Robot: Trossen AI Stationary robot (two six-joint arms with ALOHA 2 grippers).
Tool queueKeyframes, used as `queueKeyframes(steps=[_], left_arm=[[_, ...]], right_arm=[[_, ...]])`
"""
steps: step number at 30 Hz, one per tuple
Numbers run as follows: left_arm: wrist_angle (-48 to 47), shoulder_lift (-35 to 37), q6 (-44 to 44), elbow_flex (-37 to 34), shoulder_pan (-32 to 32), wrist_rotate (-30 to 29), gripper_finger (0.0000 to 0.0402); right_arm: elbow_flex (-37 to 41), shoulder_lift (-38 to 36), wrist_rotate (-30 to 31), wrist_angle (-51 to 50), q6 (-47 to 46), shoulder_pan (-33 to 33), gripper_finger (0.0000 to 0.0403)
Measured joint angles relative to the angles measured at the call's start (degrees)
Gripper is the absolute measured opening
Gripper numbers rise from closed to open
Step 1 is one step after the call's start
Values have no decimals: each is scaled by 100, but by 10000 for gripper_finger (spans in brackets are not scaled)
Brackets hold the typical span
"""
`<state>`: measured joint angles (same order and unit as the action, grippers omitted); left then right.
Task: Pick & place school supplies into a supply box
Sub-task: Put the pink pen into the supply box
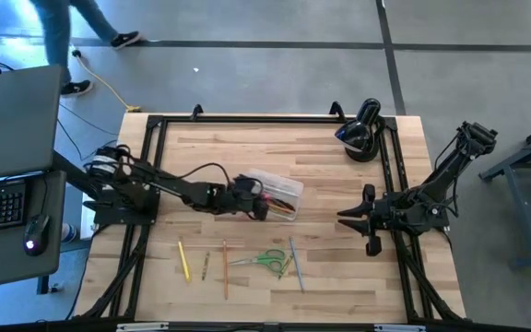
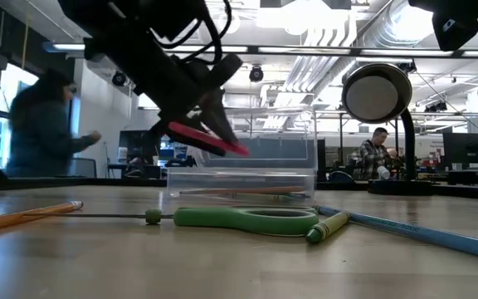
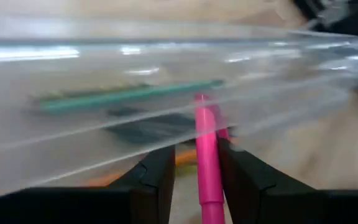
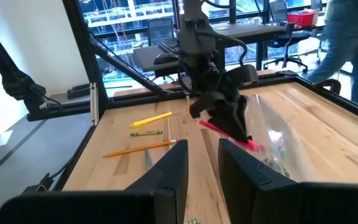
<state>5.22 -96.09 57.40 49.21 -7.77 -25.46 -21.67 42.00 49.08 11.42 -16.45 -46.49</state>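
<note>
Supply box (image 1: 279,192): clear, mid-table, holding pens.
Left gripper (image 3: 196,171): at the box's wall, fingers spread beside a pink pen (image 3: 205,155).
Right gripper (image 1: 356,219): parked at table's right, fingers slightly parted, empty.
Nearby: green-handled scissors (image 1: 267,260), yellow pencil (image 1: 183,259), black lamp (image 1: 361,130).
Writing: none legible.

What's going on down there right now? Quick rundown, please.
Left claw at the clear supply box, pink pen between its open fingers. Right claw waits at the table's right. Scissors and pencils not yet boxed. Nothing in the way.
</note>
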Motion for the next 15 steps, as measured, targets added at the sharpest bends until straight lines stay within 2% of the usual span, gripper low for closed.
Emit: queueKeyframes(steps=[5, 10, 15], left_arm=[[145, -66, 205, 0, -13, 323, 143], [147, -66, -31, 168, -7, 110, 149], [-101, -66, -188, 344, -8, -228, 171]], right_arm=[[0, 0, -140, 5, -15, 0, 67], [0, 0, -299, 39, -20, -1, 67], [0, 0, -333, 48, -85, 1, 67]])
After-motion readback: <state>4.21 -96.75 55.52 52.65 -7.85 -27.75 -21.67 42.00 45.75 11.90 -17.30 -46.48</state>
